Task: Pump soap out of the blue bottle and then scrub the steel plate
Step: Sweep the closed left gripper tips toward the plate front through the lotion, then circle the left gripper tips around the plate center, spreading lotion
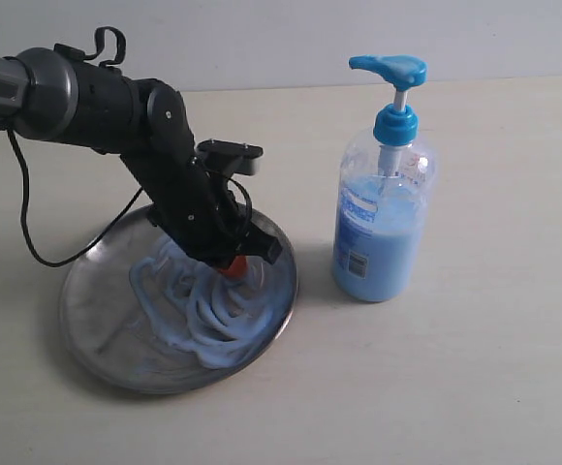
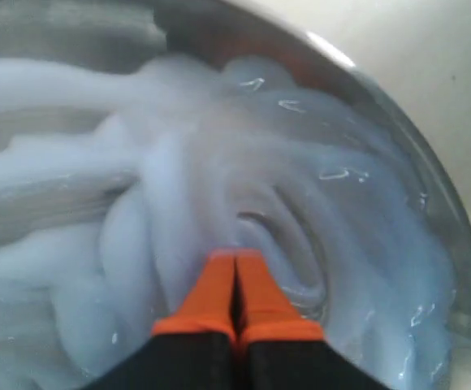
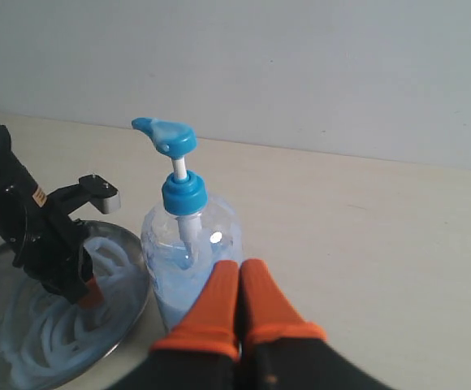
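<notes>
Touching soap (image 2: 325,154): left pincer (image 2: 235,260) (closed, wrist-view)

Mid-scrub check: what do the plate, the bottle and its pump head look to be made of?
Plate: polished metal, likely stainless steel; it mirrors light along its rim. Bottle: clear glossy plastic, the blue liquid showing through its wall. Pump head: opaque bright blue plastic, smooth, moulded look.

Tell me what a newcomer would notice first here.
Thick pale blue soap swirls across the steel plate on the exterior view's left, with the left end effector, orange tips shut, down in the smear. Just right of the plate stands the blue bottle, upright, its bright pump head up.
</notes>
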Tool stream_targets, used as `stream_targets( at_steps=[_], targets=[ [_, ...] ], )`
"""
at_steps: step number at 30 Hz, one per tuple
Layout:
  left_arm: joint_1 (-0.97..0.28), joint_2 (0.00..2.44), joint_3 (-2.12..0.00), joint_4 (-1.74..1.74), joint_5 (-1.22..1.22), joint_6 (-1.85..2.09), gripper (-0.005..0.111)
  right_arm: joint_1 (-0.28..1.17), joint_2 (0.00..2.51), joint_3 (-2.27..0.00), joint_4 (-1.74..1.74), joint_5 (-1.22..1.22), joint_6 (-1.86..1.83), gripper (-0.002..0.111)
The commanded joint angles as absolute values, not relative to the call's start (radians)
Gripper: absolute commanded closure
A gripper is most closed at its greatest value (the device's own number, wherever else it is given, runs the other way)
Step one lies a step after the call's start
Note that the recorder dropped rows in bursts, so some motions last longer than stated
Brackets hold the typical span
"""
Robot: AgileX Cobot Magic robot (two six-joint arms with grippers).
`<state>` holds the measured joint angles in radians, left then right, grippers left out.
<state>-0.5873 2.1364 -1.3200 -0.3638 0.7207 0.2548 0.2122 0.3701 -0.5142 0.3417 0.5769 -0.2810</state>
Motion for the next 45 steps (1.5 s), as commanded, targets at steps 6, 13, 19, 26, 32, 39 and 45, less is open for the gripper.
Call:
stream_targets(
  at_steps=[6,13,19,26,32,39,45],
  targets=[
    [-0.589,2.176,-1.294,-0.461,0.831,0.361,0.107,0.21,0.365,-0.505,0.342,0.559,-0.285,0.108],
    [-0.589,2.176,-1.294,-0.581,0.763,0.419,0.107,0.21,0.365,-0.505,0.342,0.559,-0.285,0.108],
    [-0.589,2.176,-1.294,-0.622,0.639,0.419,0.107,0.21,0.365,-0.505,0.345,0.559,-0.285,0.108],
    [-0.589,2.176,-1.294,-0.607,0.52,0.419,0.107,0.21,0.365,-0.505,0.345,0.559,-0.285,0.108],
    [-0.589,2.176,-1.294,-0.405,0.547,0.278,0.107,0.21,0.365,-0.505,0.344,0.559,-0.287,0.108],
    [-0.589,2.176,-1.294,-0.32,0.634,0.244,0.107,0.21,0.365,-0.505,0.344,0.559,-0.287,0.108],
    [-0.589,2.176,-1.294,-0.32,0.694,0.25,0.107,0.21,0.365,-0.505,0.344,0.559,-0.287,0.108]
  ],
)
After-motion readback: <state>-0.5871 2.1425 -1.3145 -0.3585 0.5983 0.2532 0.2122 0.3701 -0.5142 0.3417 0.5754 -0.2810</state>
